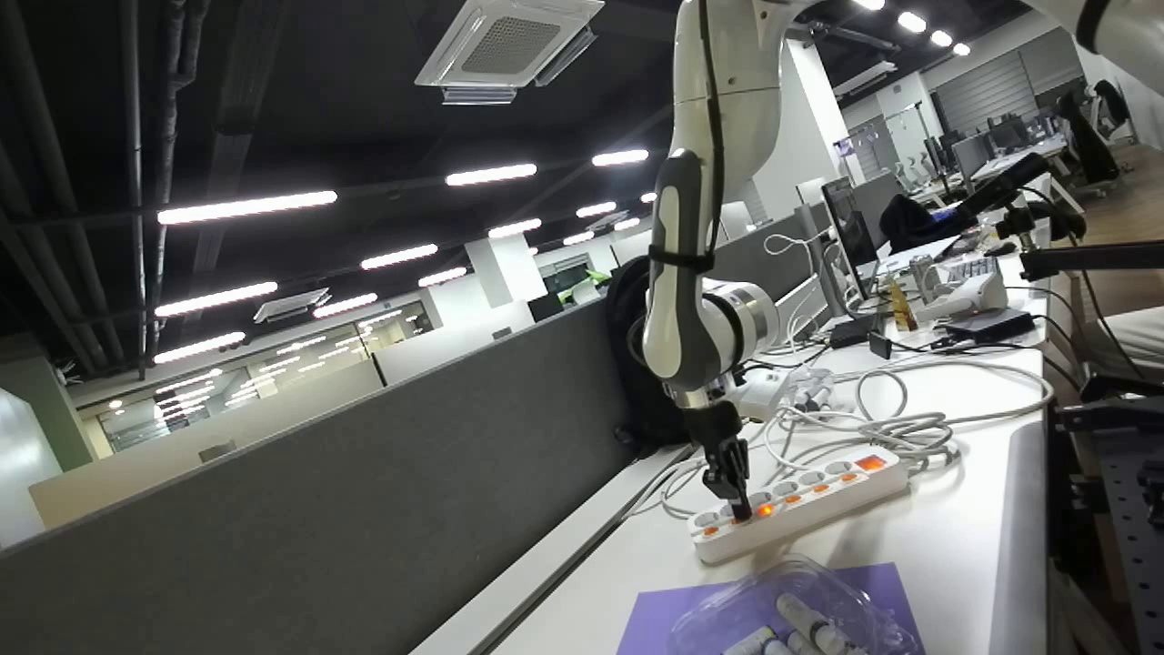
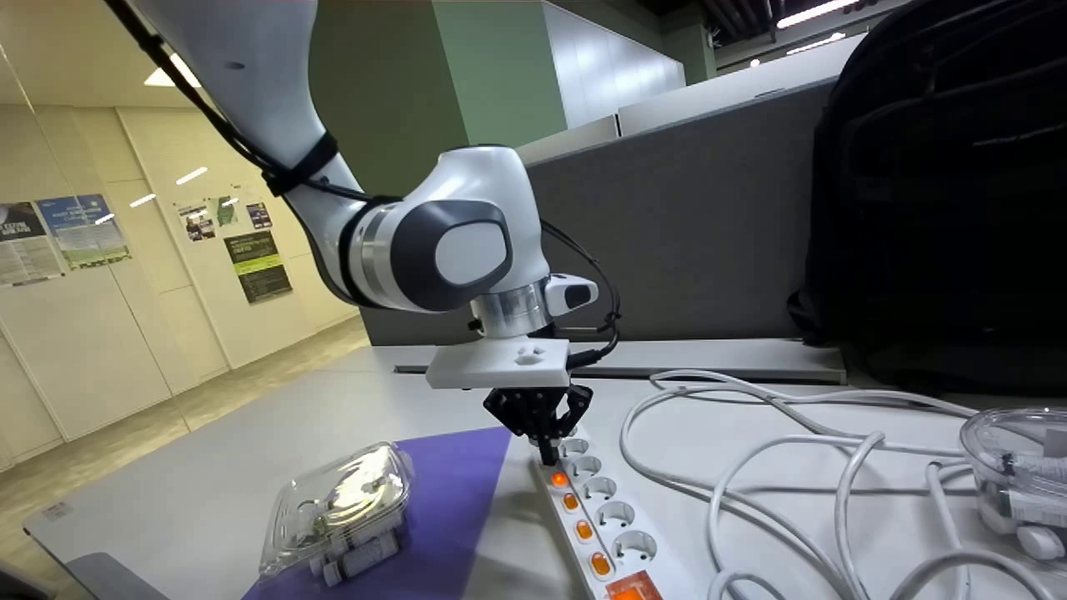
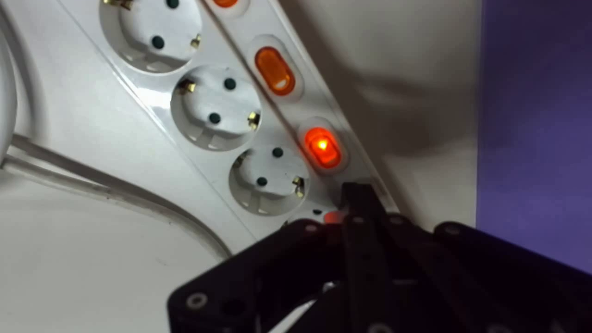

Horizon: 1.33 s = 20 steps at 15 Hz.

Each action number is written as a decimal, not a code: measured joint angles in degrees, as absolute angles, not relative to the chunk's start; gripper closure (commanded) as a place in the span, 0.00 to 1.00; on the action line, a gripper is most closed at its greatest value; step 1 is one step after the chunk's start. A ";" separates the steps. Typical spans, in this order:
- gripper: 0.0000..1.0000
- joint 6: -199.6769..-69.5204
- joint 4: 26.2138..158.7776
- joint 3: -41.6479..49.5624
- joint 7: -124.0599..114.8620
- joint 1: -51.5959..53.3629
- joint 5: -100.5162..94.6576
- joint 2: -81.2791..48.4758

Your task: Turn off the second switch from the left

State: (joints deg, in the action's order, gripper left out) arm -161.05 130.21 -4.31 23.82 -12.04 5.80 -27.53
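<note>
The long white power strip (image 1: 809,518) lies on the table with a row of small reddish rocker switches beside its sockets. It also shows in an exterior view (image 2: 560,527) and in the wrist view (image 3: 152,99). My gripper (image 1: 742,511) points down with its fingers together and nothing between them; it also shows in an exterior view (image 2: 548,454) and the wrist view (image 3: 363,194). Its tips are at the second switch from the left (image 1: 735,521), covering most of it. That switch is hidden in the wrist view. I cannot tell whether it is pressed. The third switch (image 3: 323,147) glows brightly.
A large orange main switch (image 1: 871,463) is at the strip's far end. White cables (image 2: 750,483) loop beside the strip. A purple sheet (image 2: 450,500) bears a clear plastic box (image 2: 350,500) near the strip. A grey partition (image 1: 364,509) runs along the table's back.
</note>
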 measured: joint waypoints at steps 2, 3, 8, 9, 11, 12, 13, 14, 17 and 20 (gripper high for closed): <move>1.00 -161.05 130.08 -3.49 22.54 -11.27 4.33 -27.59; 1.00 -161.06 130.01 -2.96 21.90 -10.75 3.51 -27.62; 1.00 -161.10 129.95 -1.60 20.22 -9.17 0.98 -27.66; 1.00 -161.06 129.95 -1.68 20.27 -9.22 0.98 -27.66; 1.00 -160.88 129.98 -2.18 20.47 -9.55 1.10 -27.62; 1.00 -160.56 130.04 -2.88 20.74 -10.00 1.30 -27.52; 1.00 -160.02 130.13 -3.93 21.31 -10.65 1.84 -27.29; 1.00 -159.58 130.34 -5.28 22.15 -11.40 2.79 -26.83; 1.00 -158.58 131.66 -9.48 25.10 -13.64 6.68 -23.46; 0.73 -157.73 133.57 -10.78 25.95 -14.12 9.18 -18.41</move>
